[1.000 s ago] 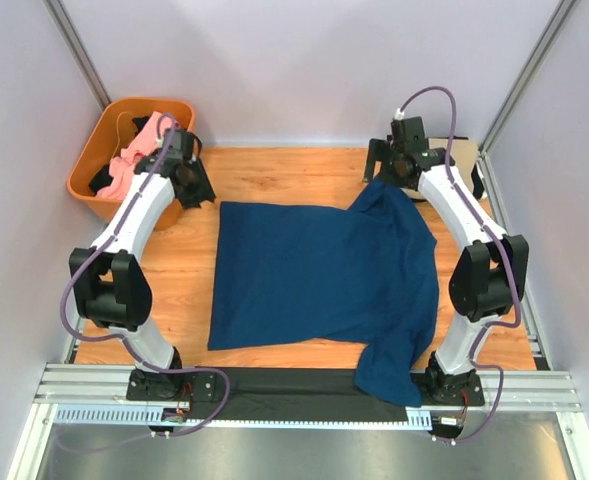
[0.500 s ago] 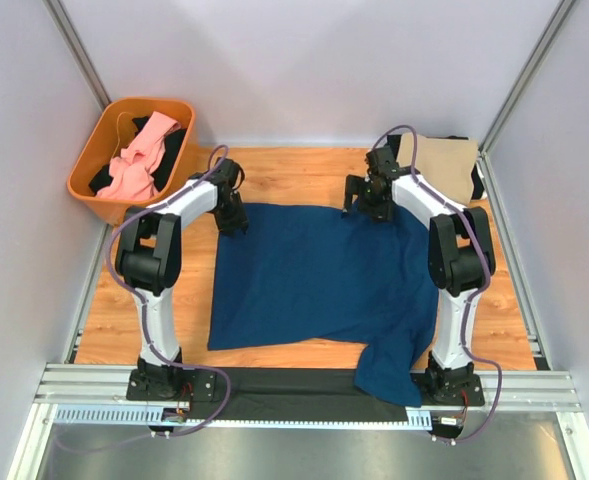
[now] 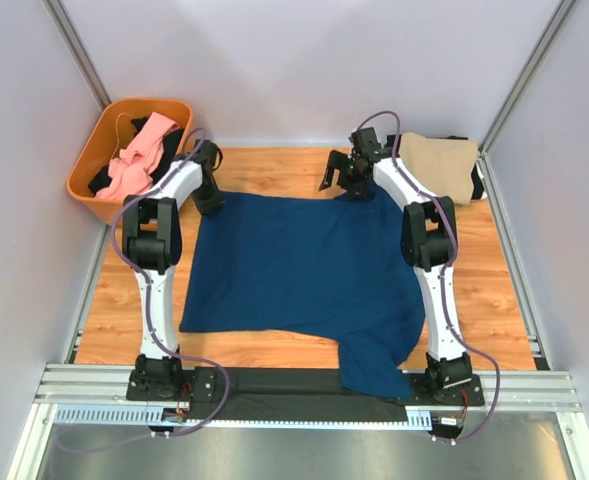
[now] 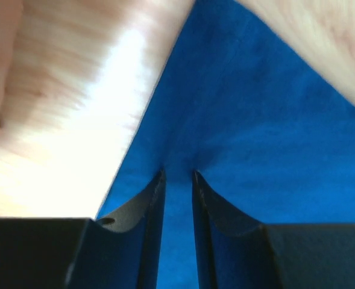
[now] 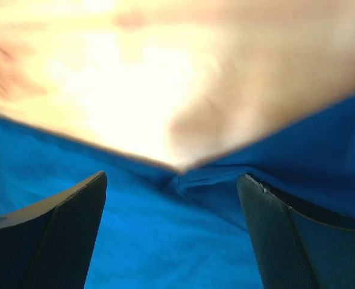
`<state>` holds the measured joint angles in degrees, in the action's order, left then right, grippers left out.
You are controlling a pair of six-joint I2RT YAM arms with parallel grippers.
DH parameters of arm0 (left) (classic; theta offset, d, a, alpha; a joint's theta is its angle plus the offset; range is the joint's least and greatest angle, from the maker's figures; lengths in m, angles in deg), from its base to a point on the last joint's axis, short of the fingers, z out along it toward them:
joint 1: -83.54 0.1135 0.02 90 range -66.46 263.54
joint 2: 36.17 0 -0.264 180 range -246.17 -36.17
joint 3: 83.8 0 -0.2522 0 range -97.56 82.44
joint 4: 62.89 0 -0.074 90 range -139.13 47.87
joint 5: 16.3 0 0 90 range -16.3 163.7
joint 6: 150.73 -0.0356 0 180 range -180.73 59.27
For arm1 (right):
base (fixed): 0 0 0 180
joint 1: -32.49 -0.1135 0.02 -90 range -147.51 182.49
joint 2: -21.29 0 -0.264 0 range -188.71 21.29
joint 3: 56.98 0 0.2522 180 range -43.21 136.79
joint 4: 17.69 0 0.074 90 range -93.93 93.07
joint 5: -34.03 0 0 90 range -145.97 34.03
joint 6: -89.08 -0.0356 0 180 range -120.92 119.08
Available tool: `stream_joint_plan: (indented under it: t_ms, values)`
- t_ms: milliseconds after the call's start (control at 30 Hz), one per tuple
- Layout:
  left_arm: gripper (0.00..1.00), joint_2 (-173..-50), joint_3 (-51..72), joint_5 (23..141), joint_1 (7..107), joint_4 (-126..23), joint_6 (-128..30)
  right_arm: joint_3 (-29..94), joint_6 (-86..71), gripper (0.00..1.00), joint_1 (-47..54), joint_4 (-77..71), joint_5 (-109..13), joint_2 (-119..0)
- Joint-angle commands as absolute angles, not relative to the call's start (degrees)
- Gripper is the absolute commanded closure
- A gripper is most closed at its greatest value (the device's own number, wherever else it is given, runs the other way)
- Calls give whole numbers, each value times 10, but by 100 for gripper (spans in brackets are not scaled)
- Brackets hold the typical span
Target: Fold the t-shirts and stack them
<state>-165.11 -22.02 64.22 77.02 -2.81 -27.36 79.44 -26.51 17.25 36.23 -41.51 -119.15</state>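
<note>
The dark navy blue cloth t-shirt (image 3: pixel 304 265) lies spread on the wooden table (image 3: pixel 274 170), its far edge running left to right between both arms. The left gripper (image 4: pixel 177 174) is pinched on the far left corner. The right gripper (image 5: pixel 171 177) stands wide apart just over the far right corner.

Top view looks down; wrist views press close on navy t-shirt (image 3: pixel 304 260).

The blue t-shirt (image 3: pixel 304 260) is soft matt cloth; the surface (image 3: pixel 489 290) is shiny wood; the basket (image 3: pixel 82 170) is smooth orange plastic.
</note>
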Motion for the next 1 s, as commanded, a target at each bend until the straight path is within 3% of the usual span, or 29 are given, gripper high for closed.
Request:
stream_joint_plan:
  t_ms: [0,133,367,467,500,633,733,967]
  values:
    - [68,-1683,-303,604,788,21,-291,890,-303,9,169,369,-391,-1235]
    - [68,-1690,-366,632,795,67,-284,1003,-298,2,170,335,-341,-1288]
    - [65,-1520,-239,700,786,57,-246,1025,-269,0,172,266,-247,-1231]
    - [63,-1420,-166,694,769,43,-248,938,-241,0,165,281,-258,-1130]
    - [62,-1397,-149,690,763,39,-250,855,-237,0,160,281,-271,-1097]
    - [62,-1295,-55,692,762,23,-257,657,-237,0,147,312,-410,-919]
    - [62,-1256,31,723,761,-25,-265,549,-240,0,139,365,-529,-852]
    - [63,-1283,99,730,731,-80,-280,499,-228,0,136,452,-653,-861]
